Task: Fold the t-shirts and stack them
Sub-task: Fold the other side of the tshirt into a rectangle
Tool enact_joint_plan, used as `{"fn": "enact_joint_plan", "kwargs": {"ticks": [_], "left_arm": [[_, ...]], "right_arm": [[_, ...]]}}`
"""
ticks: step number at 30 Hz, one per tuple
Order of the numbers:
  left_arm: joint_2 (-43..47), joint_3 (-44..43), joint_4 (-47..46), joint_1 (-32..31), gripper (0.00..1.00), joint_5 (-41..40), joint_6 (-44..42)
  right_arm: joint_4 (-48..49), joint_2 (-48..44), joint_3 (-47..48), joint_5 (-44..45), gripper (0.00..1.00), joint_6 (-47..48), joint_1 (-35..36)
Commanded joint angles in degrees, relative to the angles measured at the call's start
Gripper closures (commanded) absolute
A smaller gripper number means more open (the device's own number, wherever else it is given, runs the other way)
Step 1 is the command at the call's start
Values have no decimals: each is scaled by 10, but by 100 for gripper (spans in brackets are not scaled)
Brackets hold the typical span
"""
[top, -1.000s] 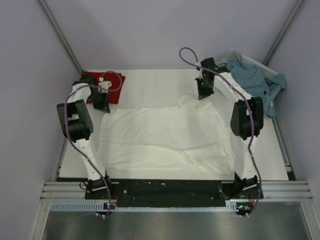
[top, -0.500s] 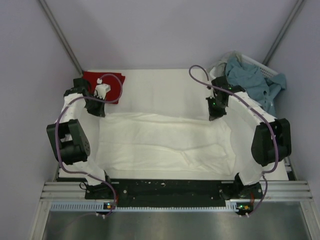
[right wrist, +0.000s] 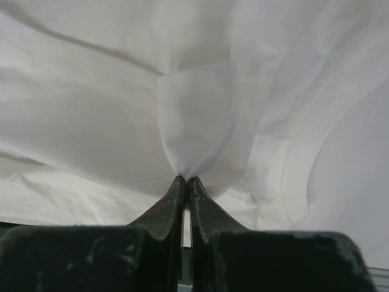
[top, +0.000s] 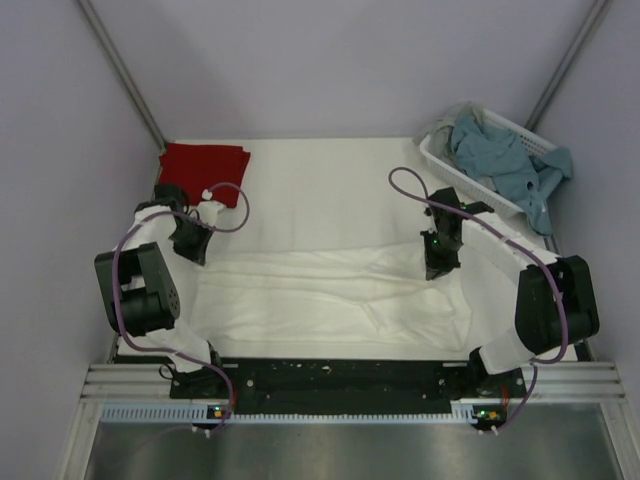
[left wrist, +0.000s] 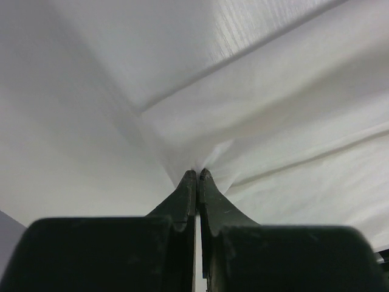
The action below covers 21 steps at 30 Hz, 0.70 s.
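While both arms reach in over the table point(top: 320, 185), each one has a pinch of the white shirt point(top: 330, 305).

Left gripper point(top: 196, 250): jaws pressed together on a small peak of cloth at the shirt's far left corner. On the left wrist cam, the left gripper point(left wrist: 198, 175) shows no gap at the tips. The white shirt point(left wrist: 273, 121) is bunched to a point right at them, with creases fanning out from there.

Right gripper point(top: 436, 268): same story, jaws clamped on the shirt's far right edge. On the right wrist cam, the right gripper point(right wrist: 185, 178) has its tips together and a loose fold of the white shirt point(right wrist: 194, 115) rises out of the nip. A stitched seam runs down the cloth to the right of it.

Shirt position: it lies across the near half of the table, between the two arms, as a wide band. Its far edge runs roughly straight from one gripper to the other. There are wrinkles near the middle and on the right side. No print visible from above.

Red shirt point(top: 205, 162): folded flat at the far left corner of the table, just beyond the left gripper and apart from the white shirt.

Basket point(top: 432, 160): far right corner, with a blue cloth point(top: 505, 160) heaped in it and hanging over the rim.
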<state>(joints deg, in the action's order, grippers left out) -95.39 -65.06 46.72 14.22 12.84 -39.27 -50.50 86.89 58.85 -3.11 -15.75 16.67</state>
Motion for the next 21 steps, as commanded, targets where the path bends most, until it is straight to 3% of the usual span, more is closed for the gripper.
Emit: {"fn": "enact_joint_plan", "kwargs": {"ticks": [1,12,16,21], "left_arm": [[30,0,-23,4,100,-22,-27],[33,33,-12,4,100,-35,-56],[34,40,1,4,85,-31,-67],[63,42,41,4,51,-29,-98]], "right_arm": [[4,-3,1,7,100,-27,6],[-3,-8,-27,-15,100,-43,6],[-7,-3,-36,3,97,-53,6],[-15,-8,-42,15,56,-67,2]]}}
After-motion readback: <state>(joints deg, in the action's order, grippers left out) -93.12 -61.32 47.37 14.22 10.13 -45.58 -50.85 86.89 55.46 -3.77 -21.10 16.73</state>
